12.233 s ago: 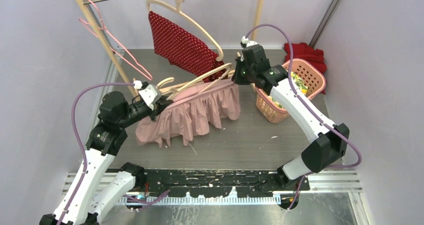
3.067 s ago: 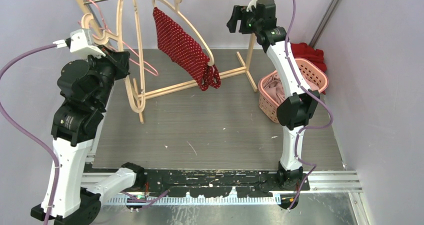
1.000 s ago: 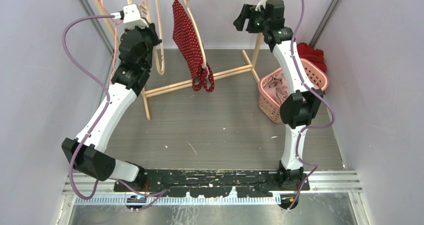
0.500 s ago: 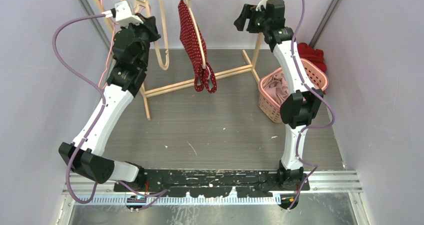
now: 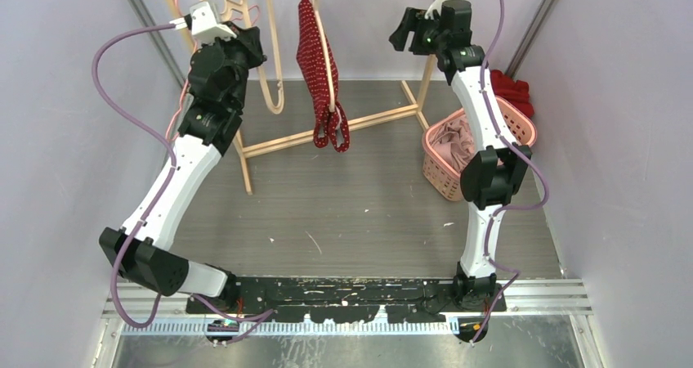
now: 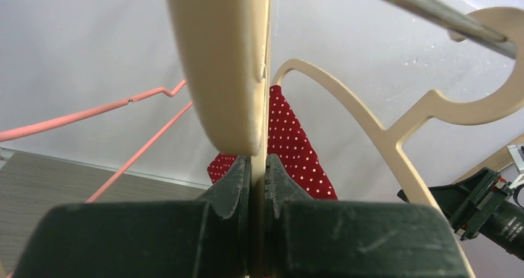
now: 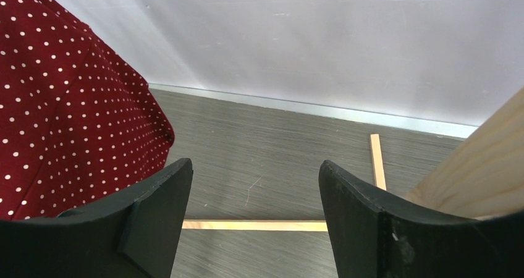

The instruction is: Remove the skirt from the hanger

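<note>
Skirt (image 5: 454,141) in basket (image 5: 437,176), off hanger (image 6: 225,62). L gripper (image 6: 257,167) clamped on hanger: seat hook over rail (image 6: 426,15) before letting go. R gripper (image 7: 254,179) wide, empty.

R gripper (image 7: 253,170) jaws wide apart over grey floor (image 7: 278,160); red dotted cloth (image 7: 68,111) at left; wood post (image 7: 482,173) at right; thin wood slat (image 7: 253,225) on floor.

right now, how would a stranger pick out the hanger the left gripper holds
Look at the wooden rack at the back, left end. The hanger is the cream one in the left gripper: bare, unlike the one carrying red dotted cloth, and thicker than the pink hanger.
</note>
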